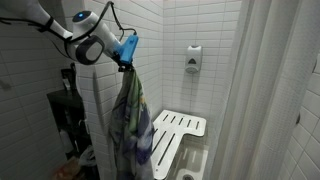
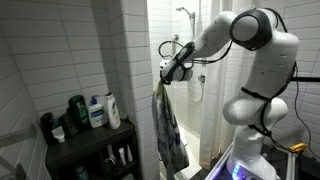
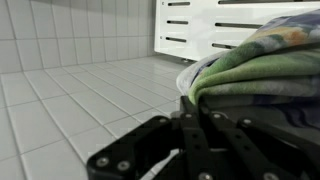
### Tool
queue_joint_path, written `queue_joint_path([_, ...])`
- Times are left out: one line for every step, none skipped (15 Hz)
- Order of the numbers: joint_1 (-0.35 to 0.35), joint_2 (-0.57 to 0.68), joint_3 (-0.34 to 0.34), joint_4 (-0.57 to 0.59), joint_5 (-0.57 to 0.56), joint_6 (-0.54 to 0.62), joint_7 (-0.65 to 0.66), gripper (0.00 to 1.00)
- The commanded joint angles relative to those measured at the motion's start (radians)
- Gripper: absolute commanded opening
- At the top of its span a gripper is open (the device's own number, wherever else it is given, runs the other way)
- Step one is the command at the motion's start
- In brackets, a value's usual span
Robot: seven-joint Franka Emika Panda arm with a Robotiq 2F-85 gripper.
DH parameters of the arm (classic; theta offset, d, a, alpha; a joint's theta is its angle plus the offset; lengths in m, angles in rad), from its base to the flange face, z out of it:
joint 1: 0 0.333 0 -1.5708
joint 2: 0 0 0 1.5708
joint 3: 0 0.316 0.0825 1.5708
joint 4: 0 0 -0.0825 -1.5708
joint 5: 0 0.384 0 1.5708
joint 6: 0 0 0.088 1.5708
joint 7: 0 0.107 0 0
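The gripper (image 1: 126,60) is clamped shut on the top of the towel (image 1: 130,120), which hangs straight below it (long axis vertical).

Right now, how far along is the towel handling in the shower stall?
Done: the multicoloured fabric towel is picked up and hangs straight down.
In hand: the hand is shut on its top edge, beside the white tiled wall corner.
Left: setting it down or hanging it. It is not laid on the white slatted shower seat, and I can see no hook holding it.
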Motion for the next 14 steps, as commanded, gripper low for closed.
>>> queue_joint_path([0.028,-0.038,-0.026,-0.005,0.035,0.0,0.0,0.07])
queue_joint_path([0.05,-0.076,-0.048,-0.012,0.056,-0.002,-0.001,0.07])
queue_joint_path([0.06,-0.107,-0.062,-0.021,0.065,-0.004,0.0,0.07])
queue_joint_path([0.065,-0.128,-0.069,-0.031,0.068,-0.006,0.0,0.07])
queue_joint_path([0.067,-0.139,-0.072,-0.038,0.069,-0.006,0.001,0.07])
queue_joint_path([0.068,-0.14,-0.072,-0.041,0.069,-0.006,0.001,0.07])
queue_joint_path([0.032,-0.111,-0.037,-0.042,0.061,0.009,0.025,0.02])
queue_joint_path([0.04,-0.099,-0.037,-0.039,0.071,-0.001,0.034,0.02])
queue_joint_path([0.045,-0.1,-0.041,-0.039,0.074,-0.014,0.038,0.02])
queue_joint_path([0.045,-0.12,-0.047,-0.039,0.076,-0.039,0.047,0.02])
queue_joint_path([0.064,-0.135,-0.065,-0.034,0.082,-0.068,0.042,0.02])
queue_joint_path([0.083,-0.173,-0.083,-0.038,0.089,-0.101,0.034,0.02])
queue_joint_path([0.098,-0.206,-0.097,-0.041,0.094,-0.131,0.028,0.02])
queue_joint_path([0.256,-0.235,-0.272,-0.068,-0.122,-0.146,0.191,0.02])
